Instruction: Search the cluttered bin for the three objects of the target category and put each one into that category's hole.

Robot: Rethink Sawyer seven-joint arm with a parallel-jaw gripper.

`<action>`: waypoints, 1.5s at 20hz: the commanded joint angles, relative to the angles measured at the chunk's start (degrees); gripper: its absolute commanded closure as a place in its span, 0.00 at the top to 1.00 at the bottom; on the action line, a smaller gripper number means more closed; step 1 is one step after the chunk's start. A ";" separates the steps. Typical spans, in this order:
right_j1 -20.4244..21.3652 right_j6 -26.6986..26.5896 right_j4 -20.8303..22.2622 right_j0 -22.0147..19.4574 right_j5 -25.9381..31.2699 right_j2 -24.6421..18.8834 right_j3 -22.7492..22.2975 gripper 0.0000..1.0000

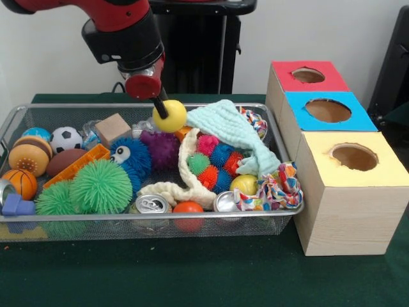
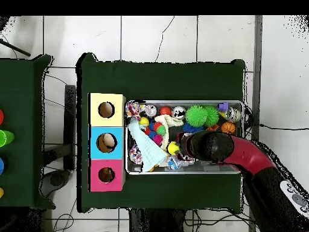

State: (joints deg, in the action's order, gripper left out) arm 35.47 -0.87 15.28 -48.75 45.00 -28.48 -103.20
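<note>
Gripper (image 1: 161, 109) in the front view hangs over the far rim of the silver wire-mesh bin (image 1: 153, 217), its black tip touching the smooth yellow ball (image 1: 170, 116), which sits just to the picture's right of it and looks lifted, though whether the jaws pinch it I cannot tell. Overhead, the yellow ball (image 2: 173, 148) lies beside the arm's end, near the bin's middle, with the box's three holes well apart, beyond the pale mint cloth (image 2: 146, 149)

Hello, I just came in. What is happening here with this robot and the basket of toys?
The robot's gripper is holding a yellow ball just above the wire bin, which is crowded with balls, cloths and cans. Beside the bin stand three boxes with holes: red, blue and yellow. The ball has not reached any hole yet.
</note>
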 commanded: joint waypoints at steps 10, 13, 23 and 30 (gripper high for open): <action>-0.38 12.33 -5.21 5.40 1.76 -3.37 6.88 0.00; -0.54 11.13 -4.91 7.16 3.49 -2.83 9.34 0.00; -5.95 24.86 -22.96 4.60 -6.28 -3.13 14.66 0.00; -7.74 29.35 -32.37 6.52 -5.76 0.75 16.83 0.00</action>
State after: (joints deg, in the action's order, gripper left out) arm 31.28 4.41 -10.87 -41.86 41.85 -29.41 -90.03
